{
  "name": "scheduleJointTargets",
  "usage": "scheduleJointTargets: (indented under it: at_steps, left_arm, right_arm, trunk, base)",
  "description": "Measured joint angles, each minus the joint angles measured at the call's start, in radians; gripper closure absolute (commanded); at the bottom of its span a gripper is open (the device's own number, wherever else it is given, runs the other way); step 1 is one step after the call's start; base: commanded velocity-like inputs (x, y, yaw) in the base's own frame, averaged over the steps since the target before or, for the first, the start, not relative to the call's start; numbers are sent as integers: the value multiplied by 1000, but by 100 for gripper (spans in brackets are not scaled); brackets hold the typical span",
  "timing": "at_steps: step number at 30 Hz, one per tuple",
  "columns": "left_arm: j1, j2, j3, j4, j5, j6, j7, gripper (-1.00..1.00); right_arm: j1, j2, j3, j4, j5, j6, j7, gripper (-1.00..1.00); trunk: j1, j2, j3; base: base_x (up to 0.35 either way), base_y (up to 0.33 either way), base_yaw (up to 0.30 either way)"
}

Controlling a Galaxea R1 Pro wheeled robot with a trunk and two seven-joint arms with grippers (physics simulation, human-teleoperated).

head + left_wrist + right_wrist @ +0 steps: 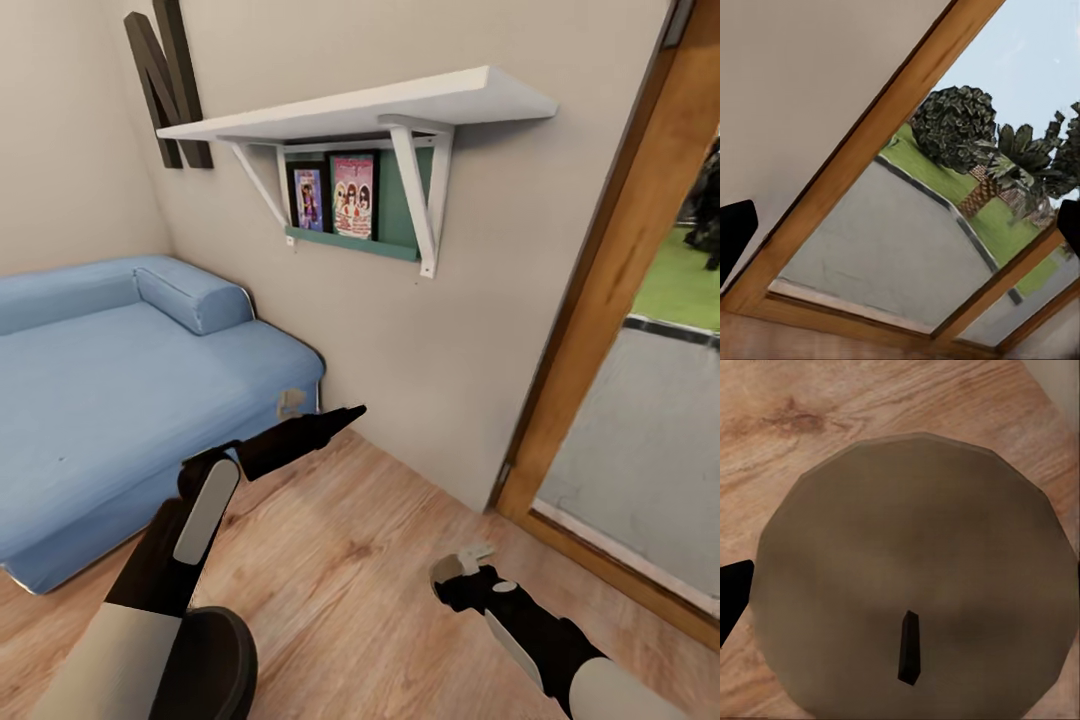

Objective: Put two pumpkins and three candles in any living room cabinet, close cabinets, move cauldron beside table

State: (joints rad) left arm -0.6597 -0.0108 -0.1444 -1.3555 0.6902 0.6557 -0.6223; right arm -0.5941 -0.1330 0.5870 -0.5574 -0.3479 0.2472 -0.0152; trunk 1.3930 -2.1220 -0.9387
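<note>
Left arm stretches forward over the floor (pixel 380 560), its gripper (pixel 345 412) spread wide and empty, while the right gripper (pixel 470 560) grasps a candle (pixel 915 577), mostly hidden from the head camera.

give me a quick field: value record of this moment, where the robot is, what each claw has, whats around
place: corner of a room, wood floor
left claw: empty, fingers apart in its wrist view, aimed toward the glass door
right claw: a candle fills its wrist view, close to the fingers; grip cannot be judged
nearby: blue sofa, white wall shelf with framed pictures
</note>
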Motion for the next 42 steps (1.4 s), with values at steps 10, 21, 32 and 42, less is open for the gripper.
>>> scheduleJointTargets:
  at_steps: [10, 21, 32, 42]
  left_arm:
    - [65, 156, -1, 304, -5, 79, 3, -100]
    - [70, 205, -2, 616, 3, -43, -9, -100]
    - [72, 210, 0, 689, 7, -56, -36, -100]
    - [73, 212, 1, 749, 2, -58, -126, -100]
  right_arm:
    - [-1, 1, 2, 6, 7, -51, -2, 100]
    - [9, 1, 3, 31, -1, -166, -2, 100]
    - [14, -4, 4, 69, -2, -167, -2, 100]
    - [16, -2, 4, 70, -3, -164, -3, 100]
  trunk:
    - [-38, 70, 42]
    - [-80, 147, 68]
    - [-81, 147, 55]
    - [-81, 147, 43]
  base:
    - [0, 0, -170]
    - [0, 0, -7]
    - [0, 0, -75]
    - [0, 0, -206]
